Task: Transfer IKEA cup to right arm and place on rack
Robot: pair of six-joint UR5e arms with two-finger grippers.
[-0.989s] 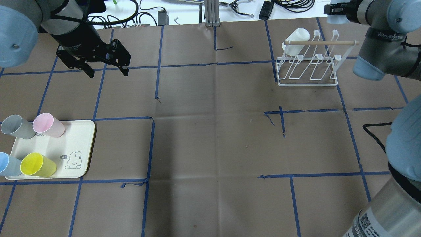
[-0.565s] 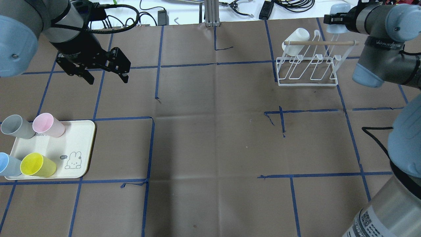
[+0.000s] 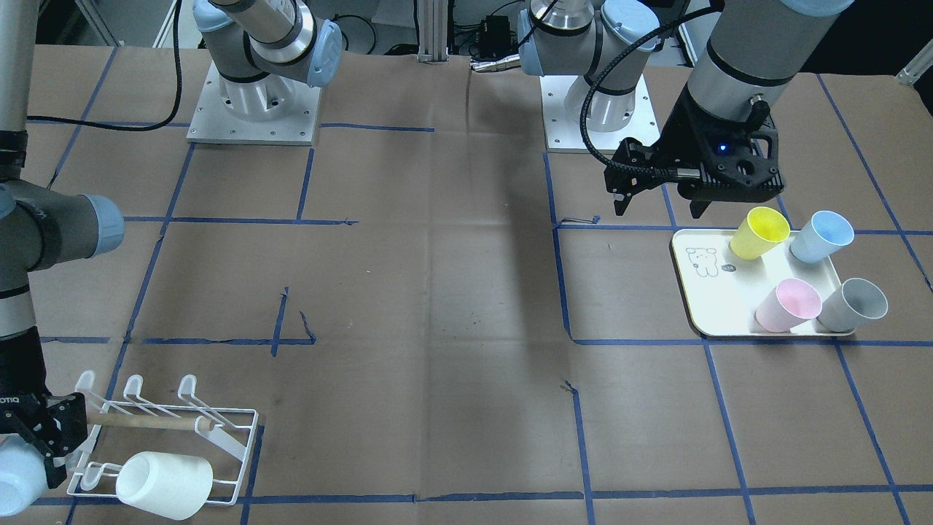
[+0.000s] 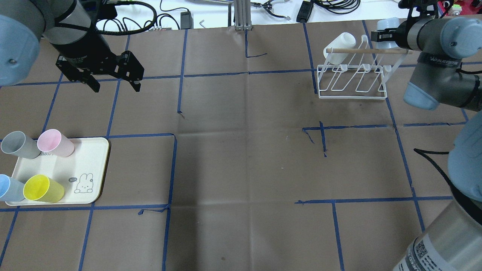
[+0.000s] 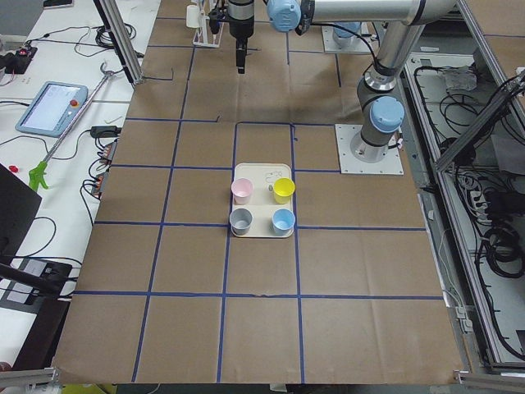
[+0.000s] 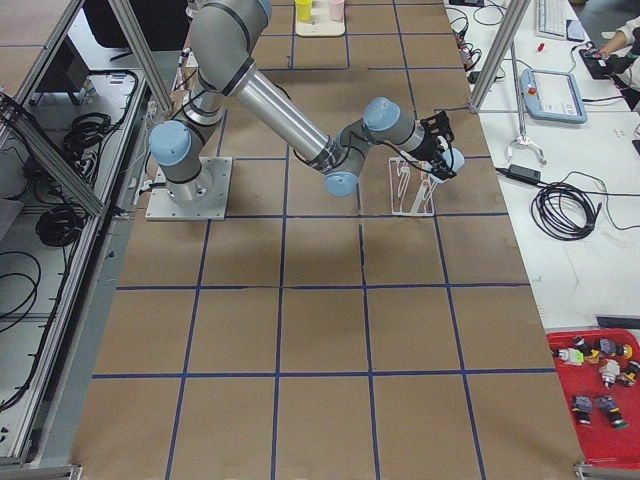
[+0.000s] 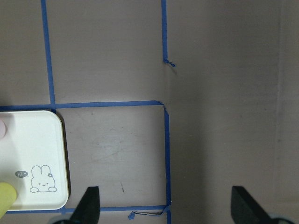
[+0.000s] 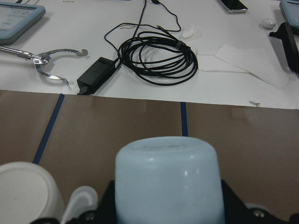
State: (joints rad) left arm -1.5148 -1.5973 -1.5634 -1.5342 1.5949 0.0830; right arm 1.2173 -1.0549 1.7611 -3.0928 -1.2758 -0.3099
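Since the pale-blue cup (image 8: 167, 179) sits clamped in the right end effector (image 3: 40, 448), I judge the hand-over done and only the placing left. The cup hangs bottom-toward-camera in the right wrist view, just beside the prongs at the right end of the rack (image 4: 352, 97), near the far right corner of the tabletop (image 4: 241, 169). I cannot tell whether it touches a prong yet, so I count it as not yet hung.

A white cup (image 4: 339, 47) already rests on the rack's left end, mouth over a prong, against the wooden dowel (image 4: 367, 50).

The left end effector (image 4: 115, 81) hovers empty with fingers spread wide, above bare tabletop beyond the tray (image 4: 88, 162). That tray lies by the left edge and carries four upright cups: grey (image 4: 19, 145), pink (image 4: 54, 143), blue (image 4: 9, 188) and yellow (image 4: 43, 188) (each looks empty where I can see in). They may be further rounds, I would guess.
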